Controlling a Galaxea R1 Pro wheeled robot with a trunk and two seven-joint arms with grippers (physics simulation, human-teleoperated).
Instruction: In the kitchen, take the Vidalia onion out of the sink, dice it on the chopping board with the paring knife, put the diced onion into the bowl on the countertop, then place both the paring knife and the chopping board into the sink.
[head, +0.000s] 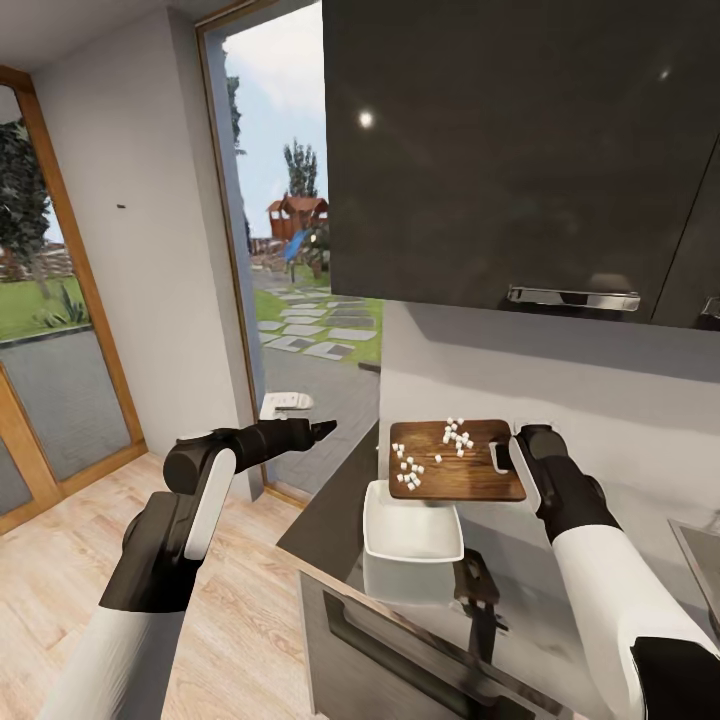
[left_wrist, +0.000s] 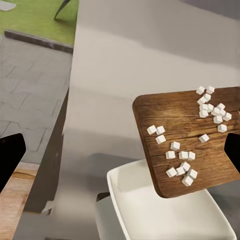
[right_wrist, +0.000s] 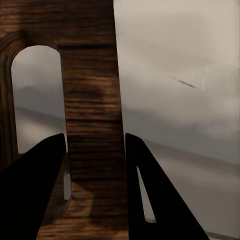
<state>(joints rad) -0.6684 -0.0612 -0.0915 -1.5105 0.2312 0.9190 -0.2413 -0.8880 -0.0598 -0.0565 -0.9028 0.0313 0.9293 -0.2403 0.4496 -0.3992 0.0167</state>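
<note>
**A:** Head view first: your right gripper (head: 512, 452) holds the chopping board (head: 455, 462) by its handle end, lifted off the countertop (head: 330, 520) and hanging over the far side of the white bowl (head: 412, 525). Small white onion cubes (head: 440, 450) lie scattered across the board, none yet in the bowl that I can see.

**B:** How should I tip it?

**A:** I would lower the corner nearest the bowl slowly, keeping that corner inside the rim, so the cubes slide in rather than spill onto the counter. The left wrist view shows the lowest corner of the board (left_wrist: 192, 142) already overlapping the bowl (left_wrist: 150, 210), with 1 cluster of cubes (left_wrist: 182, 170) close to that edge and another near the far end.

**B:** Is my grip sound?

**A:** In the right wrist view, 2 dark fingers (right_wrist: 35, 185) straddle the strip of board (right_wrist: 92, 100) beside the oval slot, clamped on it. It looks firm, though the contact itself is in shadow.

**B:** And my left gripper?

**A:** It (head: 322, 430) points towards the board, well apart from it and holding nothing. Its fingertips sit at opposite edges of the left wrist view, so it is spread wide.

**B:** What can't you see?

**A:** The sink is cut off at the right edge, and I cannot find the knife.
</note>
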